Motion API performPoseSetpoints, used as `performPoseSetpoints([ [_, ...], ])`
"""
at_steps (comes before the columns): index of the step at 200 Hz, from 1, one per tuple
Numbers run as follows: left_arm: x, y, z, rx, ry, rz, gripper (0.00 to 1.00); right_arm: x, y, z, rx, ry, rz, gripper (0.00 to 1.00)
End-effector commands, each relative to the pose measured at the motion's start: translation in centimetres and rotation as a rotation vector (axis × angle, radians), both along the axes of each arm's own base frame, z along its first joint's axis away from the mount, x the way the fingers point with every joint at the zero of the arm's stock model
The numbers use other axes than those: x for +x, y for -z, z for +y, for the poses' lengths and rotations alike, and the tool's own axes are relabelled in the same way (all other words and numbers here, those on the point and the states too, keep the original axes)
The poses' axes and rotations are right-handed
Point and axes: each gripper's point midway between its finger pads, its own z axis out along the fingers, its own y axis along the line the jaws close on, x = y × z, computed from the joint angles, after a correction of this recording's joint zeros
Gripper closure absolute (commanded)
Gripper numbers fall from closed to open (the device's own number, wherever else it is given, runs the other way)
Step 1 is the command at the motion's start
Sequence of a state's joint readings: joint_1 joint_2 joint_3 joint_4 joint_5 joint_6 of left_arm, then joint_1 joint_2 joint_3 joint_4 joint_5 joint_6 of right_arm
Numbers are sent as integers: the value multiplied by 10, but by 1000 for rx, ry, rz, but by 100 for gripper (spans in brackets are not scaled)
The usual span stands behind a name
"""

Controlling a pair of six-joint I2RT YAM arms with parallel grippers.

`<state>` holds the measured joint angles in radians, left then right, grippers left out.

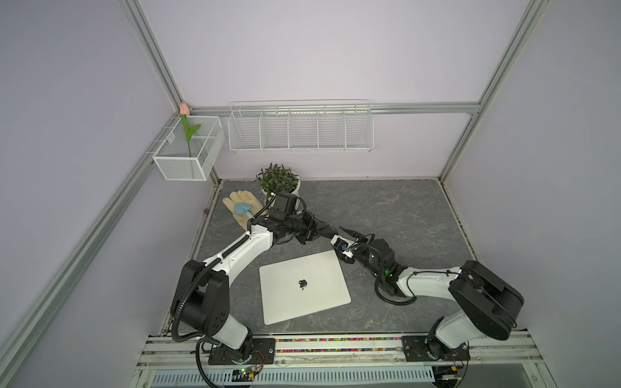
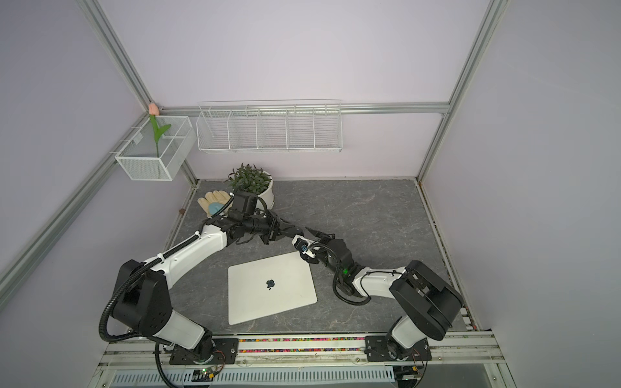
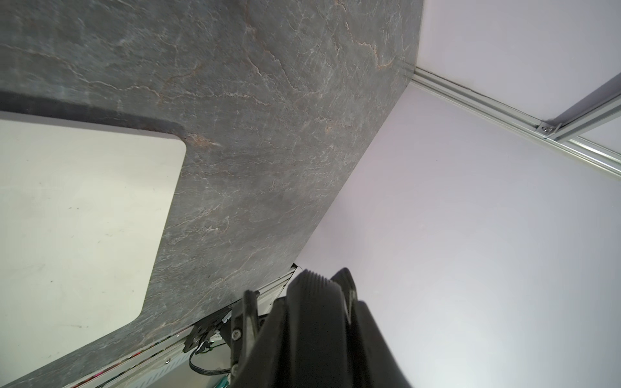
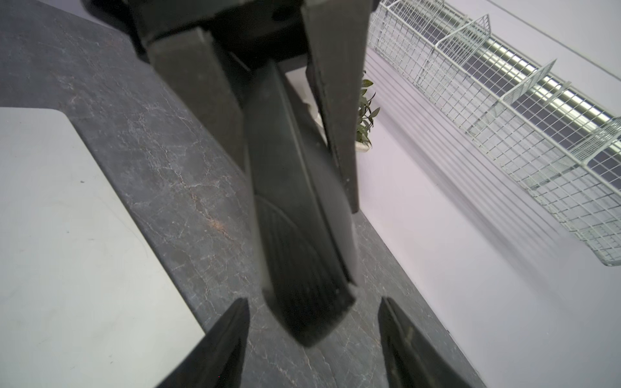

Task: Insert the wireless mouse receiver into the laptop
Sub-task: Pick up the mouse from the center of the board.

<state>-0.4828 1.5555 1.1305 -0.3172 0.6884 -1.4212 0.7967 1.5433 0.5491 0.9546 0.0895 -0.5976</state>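
The laptop (image 1: pixel 316 268) (image 2: pixel 285 272) lies shut on the grey table, apple logo up; a corner of it shows in the left wrist view (image 3: pixel 84 218) and the right wrist view (image 4: pixel 67 235). Behind the laptop my left gripper (image 1: pixel 331 231) (image 2: pixel 295 231) is shut on a long black ribbed piece (image 4: pixel 295 218) (image 3: pixel 312 319), mouse-like, held in the air. My right gripper (image 1: pixel 358 236) (image 4: pixel 314 300) is open, its fingertips (image 4: pixel 232 336) standing on either side of the piece's ribbed end with gaps between. The wireless mouse receiver is hidden or out of view.
A potted plant (image 1: pixel 279 181) and a tan glove with a blue trowel (image 1: pixel 242 205) sit at the back left of the table. A white wire rack (image 1: pixel 299 127) and a mesh basket holding a tulip (image 1: pixel 188 151) hang on the walls.
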Motion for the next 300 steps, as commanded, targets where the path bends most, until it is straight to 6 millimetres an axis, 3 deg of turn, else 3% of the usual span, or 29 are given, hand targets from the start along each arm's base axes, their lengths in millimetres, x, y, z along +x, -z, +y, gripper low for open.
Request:
performPoseSetpoints([
  [1, -5, -3, 1, -10, -10, 19, 100, 1, -29, 9, 92, -19, -44, 38],
  [124, -10, -9, -15, -45, 26, 16, 100, -6, -19, 19, 37, -88, -57, 50],
  [198, -9, -14, -24, -78, 57, -11, 100, -10, -27, 13, 56, -80, -90, 74],
  [209, -8, -14, -24, -76, 59, -24, 78, -12, -28, 12, 56, -81, -84, 75],
  [238, 3, -27, -17, -31, 67, -127, 2, -19, -33, 1, 69, -63, 8, 77],
  [274, 32, -60, 28, 124, 30, -365, 0, -36, -34, -21, 73, 0, 367, 75],
  [300, 41, -96, 57, 278, 87, -685, 1, -61, -24, -35, 70, -26, 691, 75],
])
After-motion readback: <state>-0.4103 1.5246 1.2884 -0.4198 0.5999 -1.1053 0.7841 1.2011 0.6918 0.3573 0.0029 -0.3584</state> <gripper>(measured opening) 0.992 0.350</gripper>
